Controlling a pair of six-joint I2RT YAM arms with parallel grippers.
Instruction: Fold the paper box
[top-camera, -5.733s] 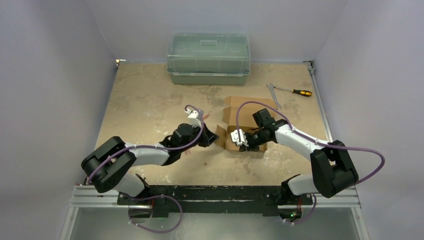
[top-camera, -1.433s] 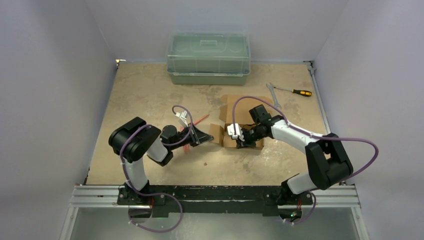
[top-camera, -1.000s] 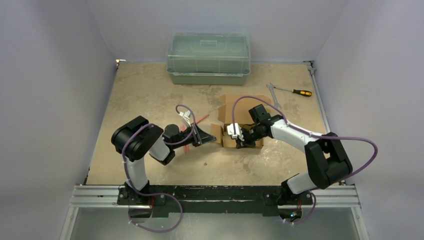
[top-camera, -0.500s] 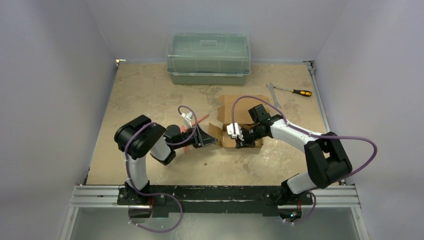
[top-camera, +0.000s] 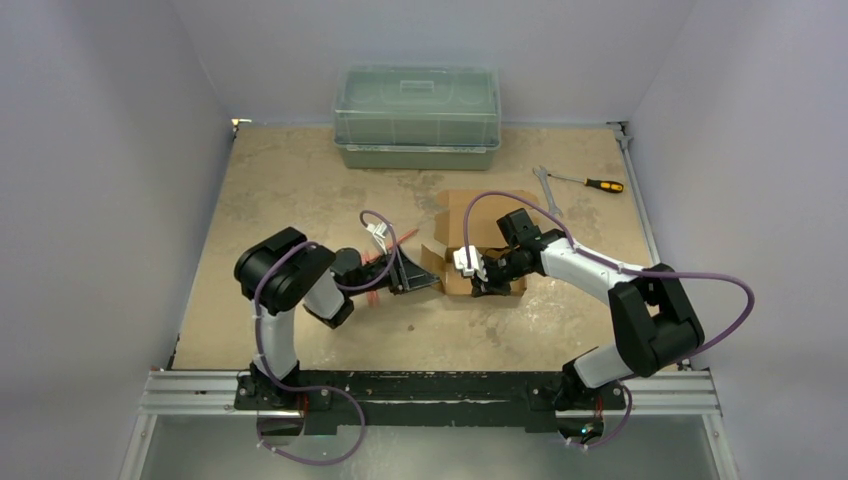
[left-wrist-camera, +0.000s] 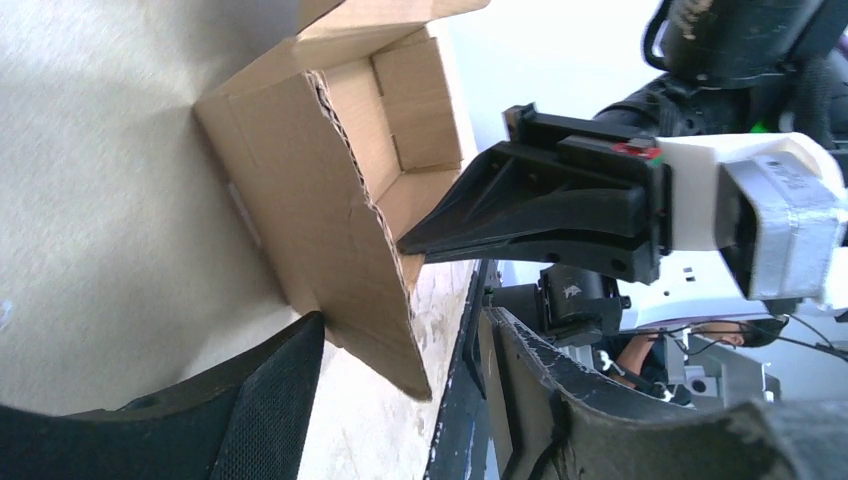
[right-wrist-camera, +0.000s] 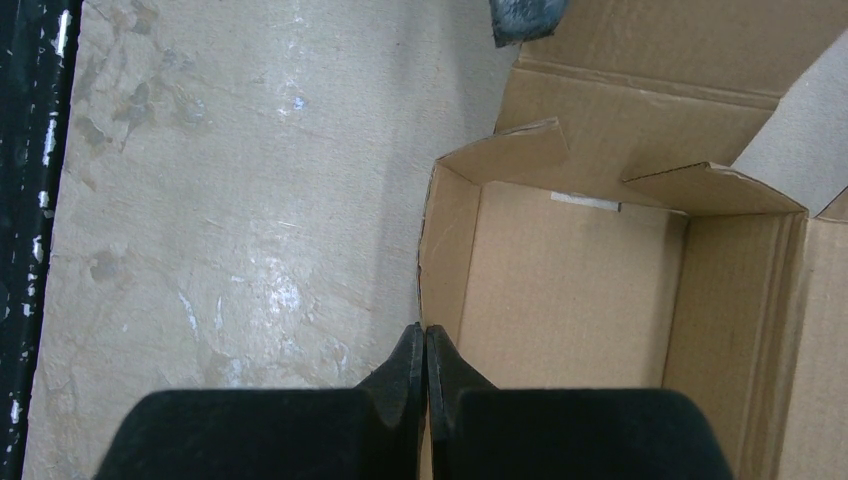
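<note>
Two things decide whether the side flap of the box at mid-table folds in cleanly: a steady anchor from the right gripper, clamped tight on one wall's edge, and a square push from the left gripper, jaws halfway apart astride that flap, gripping nothing.

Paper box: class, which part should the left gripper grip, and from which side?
Probably the end flap of the paper box, from the left: it stands up as a thin panel with a free edge, facing the open left gripper, one finger on each face.
</note>
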